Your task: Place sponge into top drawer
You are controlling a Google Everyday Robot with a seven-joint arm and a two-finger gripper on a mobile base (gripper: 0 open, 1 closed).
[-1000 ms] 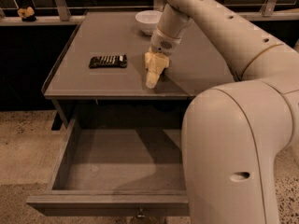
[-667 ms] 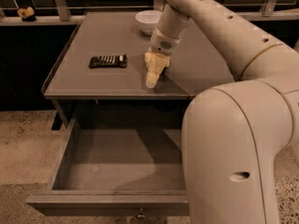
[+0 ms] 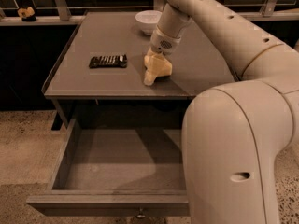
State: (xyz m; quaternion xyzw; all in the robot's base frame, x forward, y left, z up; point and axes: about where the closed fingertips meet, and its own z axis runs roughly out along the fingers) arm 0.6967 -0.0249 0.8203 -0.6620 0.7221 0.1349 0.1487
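The sponge [image 3: 161, 67] is at the front middle of the grey table top [image 3: 103, 31], at the tip of my arm. My gripper [image 3: 154, 73] reaches down from the upper right and is closing on the sponge, with the fingertips [image 3: 148, 80] at the table surface. The top drawer [image 3: 117, 167] is pulled open below the table's front edge and holds nothing. Its small metal knob [image 3: 139, 214] shows at the bottom edge of the view.
A black ribbed bar [image 3: 108, 60] lies left of the sponge. A white bowl [image 3: 148, 19] stands at the back of the table. My large arm link [image 3: 233, 162] covers the drawer's right part. Speckled floor [image 3: 23, 143] lies to the left.
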